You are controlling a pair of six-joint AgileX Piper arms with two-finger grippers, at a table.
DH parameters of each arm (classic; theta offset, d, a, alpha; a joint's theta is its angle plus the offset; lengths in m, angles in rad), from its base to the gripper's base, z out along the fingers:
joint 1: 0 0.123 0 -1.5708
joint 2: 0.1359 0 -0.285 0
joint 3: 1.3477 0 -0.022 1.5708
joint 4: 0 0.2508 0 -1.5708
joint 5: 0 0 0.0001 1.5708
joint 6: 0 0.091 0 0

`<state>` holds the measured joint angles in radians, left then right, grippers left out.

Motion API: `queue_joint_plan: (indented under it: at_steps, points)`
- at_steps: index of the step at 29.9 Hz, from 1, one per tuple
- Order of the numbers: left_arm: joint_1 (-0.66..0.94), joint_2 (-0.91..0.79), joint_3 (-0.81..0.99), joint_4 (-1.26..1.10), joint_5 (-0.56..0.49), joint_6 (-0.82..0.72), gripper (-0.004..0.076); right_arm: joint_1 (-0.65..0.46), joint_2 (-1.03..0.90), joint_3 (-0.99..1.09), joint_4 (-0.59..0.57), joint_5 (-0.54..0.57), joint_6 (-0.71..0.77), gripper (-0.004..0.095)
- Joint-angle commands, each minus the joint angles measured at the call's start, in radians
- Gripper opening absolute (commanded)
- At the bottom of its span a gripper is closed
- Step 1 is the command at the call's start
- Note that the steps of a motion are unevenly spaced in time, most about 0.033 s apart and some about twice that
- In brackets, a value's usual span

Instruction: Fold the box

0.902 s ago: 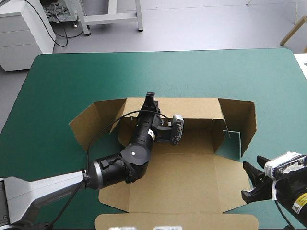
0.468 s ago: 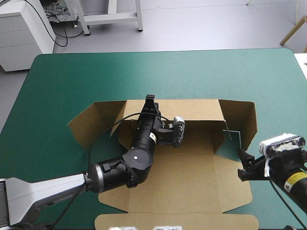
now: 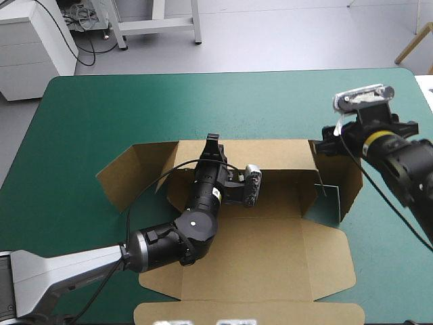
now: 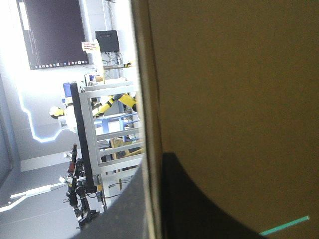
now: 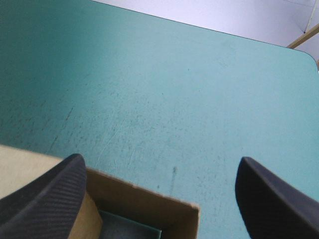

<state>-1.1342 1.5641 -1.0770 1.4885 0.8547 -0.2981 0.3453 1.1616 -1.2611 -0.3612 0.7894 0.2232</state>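
The left end effector point(image 3: 212, 144) clamps the box point(image 3: 257, 250) by its far wall point(image 3: 270, 150). The right end effector point(image 5: 159, 162) hangs released, the right corner point(image 5: 164, 206) just beneath, between its fingers point(image 5: 45, 194). That arm's nearer.

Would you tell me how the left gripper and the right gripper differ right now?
The left gripper is shut on the far wall of the box; the right gripper is open and holds nothing. The left gripper sits left of that wall's middle, while the right gripper is over the far right corner. Both are at the box's far side.
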Motion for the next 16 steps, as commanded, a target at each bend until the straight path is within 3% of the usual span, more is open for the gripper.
queue_joint_plan:
  at_steps: [1, 3, 8, 12, 16]
  points:
    - [-0.011, -0.033, -0.021, 0.053, 0.045, -0.021, -0.0010, -0.096, 0.104, -0.172, 0.150, -0.003, -0.152, 0.0758]
    - [-0.011, -0.033, -0.021, 0.058, 0.045, -0.023, -0.0010, -0.166, 0.186, -0.265, 0.279, 0.067, -0.260, 0.0758]
    - [-0.011, -0.033, -0.021, 0.080, 0.047, -0.068, -0.0010, -0.303, 0.379, -0.477, 0.475, 0.274, -0.373, 0.0757]
    - [-0.011, -0.033, -0.021, 0.090, 0.047, -0.070, -0.0010, -0.360, 0.512, -0.592, 0.529, 0.417, -0.410, 0.0757]
    - [-0.013, -0.033, -0.021, 0.090, 0.054, -0.072, -0.0010, -0.382, 0.538, -0.576, 0.545, 0.415, -0.414, 0.0757]
